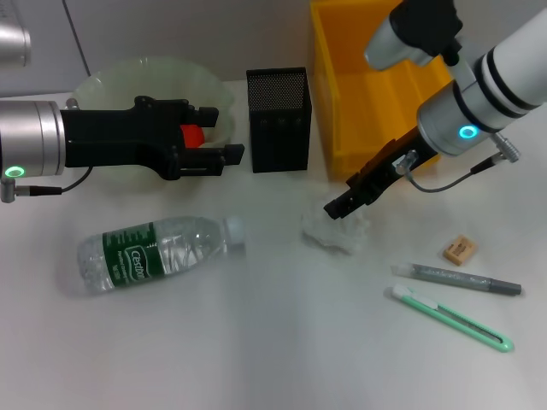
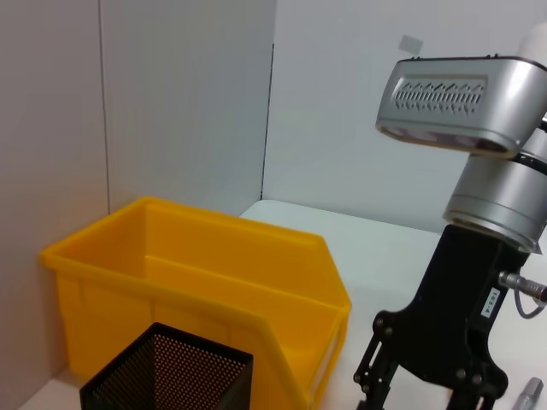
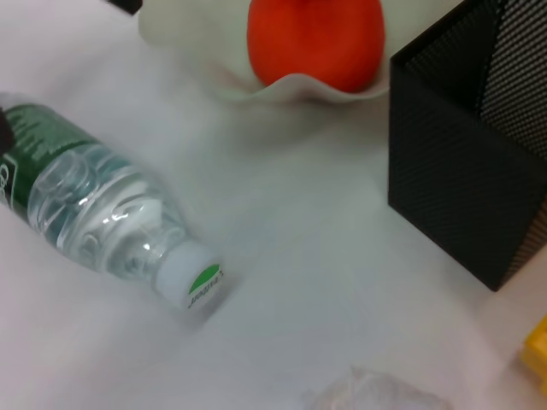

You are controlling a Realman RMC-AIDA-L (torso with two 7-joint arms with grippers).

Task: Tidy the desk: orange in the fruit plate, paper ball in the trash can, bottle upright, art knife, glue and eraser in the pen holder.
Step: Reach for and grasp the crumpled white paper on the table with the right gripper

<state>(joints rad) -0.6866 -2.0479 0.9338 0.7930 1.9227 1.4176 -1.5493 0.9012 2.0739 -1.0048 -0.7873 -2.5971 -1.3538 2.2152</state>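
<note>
Grippers number 2: the left gripper (image 1: 229, 137) hangs by the plate (image 1: 111, 85), fingers apart; the right gripper (image 1: 335, 210) is above 1 paper ball (image 1: 338, 231), fingers' state unclear. 1 yellow bin (image 1: 342, 102), 1 bottle (image 1: 154, 249) lying down, 1 pen holder (image 1: 279, 120), 1 orange (image 1: 191, 134) in the plate, 1 knife (image 1: 449, 318), 1 glue stick (image 1: 457, 279), 1 eraser (image 1: 460, 248).

You could see only a sliver of the orange (image 1: 193, 134) in the head view; the left gripper (image 1: 224, 134) covered the rest. Beside the pen holder (image 3: 475, 158), the paper ball (image 3: 373, 394) was cut off by the right wrist view's edge.
</note>
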